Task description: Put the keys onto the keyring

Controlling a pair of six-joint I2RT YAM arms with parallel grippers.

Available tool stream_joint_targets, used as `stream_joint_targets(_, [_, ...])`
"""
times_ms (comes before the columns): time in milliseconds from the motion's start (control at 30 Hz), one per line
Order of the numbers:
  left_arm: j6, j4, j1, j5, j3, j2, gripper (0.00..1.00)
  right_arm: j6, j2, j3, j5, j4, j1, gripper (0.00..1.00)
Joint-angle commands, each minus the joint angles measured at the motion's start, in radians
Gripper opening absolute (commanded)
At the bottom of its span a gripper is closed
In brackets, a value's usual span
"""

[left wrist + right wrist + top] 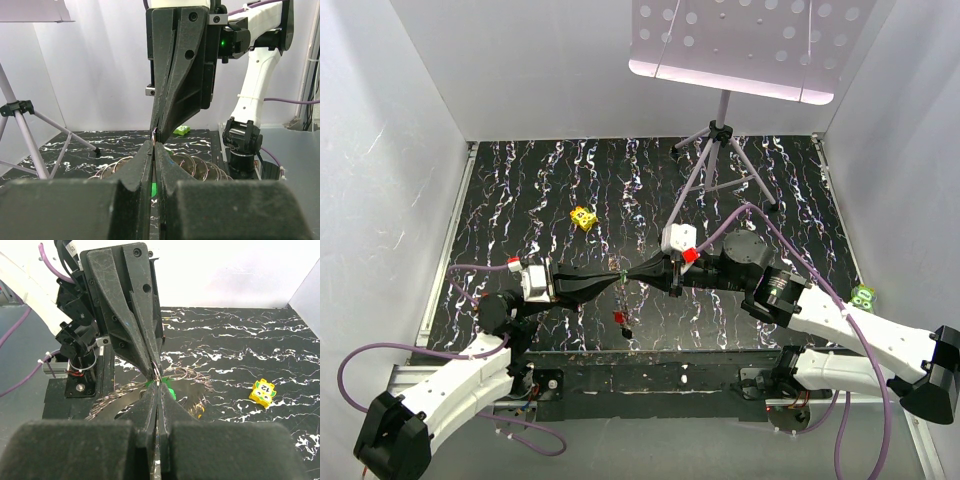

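Note:
My left gripper and right gripper meet tip to tip above the middle of the black marbled table, both shut. The thin wire of the keyring is pinched where the tips meet; it also shows in the left wrist view as the keyring. Its loop looks smeared into several faint rings below the fingers. A green key hangs at the meeting point, and the green key shows through the left finger gap. An orange key blurs underneath. A red key hangs below the grippers.
A yellow spotted block lies left of centre at the back. A green block sits at the right edge. A grey tripod carrying a perforated white plate stands at the back right. White walls enclose the table.

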Motion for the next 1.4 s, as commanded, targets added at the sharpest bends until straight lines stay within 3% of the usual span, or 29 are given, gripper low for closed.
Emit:
stream_joint_targets(0, [0.034, -0.039, 0.004, 0.042, 0.043, -0.001, 0.00, 0.018, -0.001, 0.045, 0.001, 0.070, 0.007, 0.01])
stream_joint_targets(1367, [0.125, -0.212, 0.003, 0.071, 0.075, -0.033, 0.00, -0.009, -0.028, 0.060, -0.030, 0.039, 0.005, 0.01])
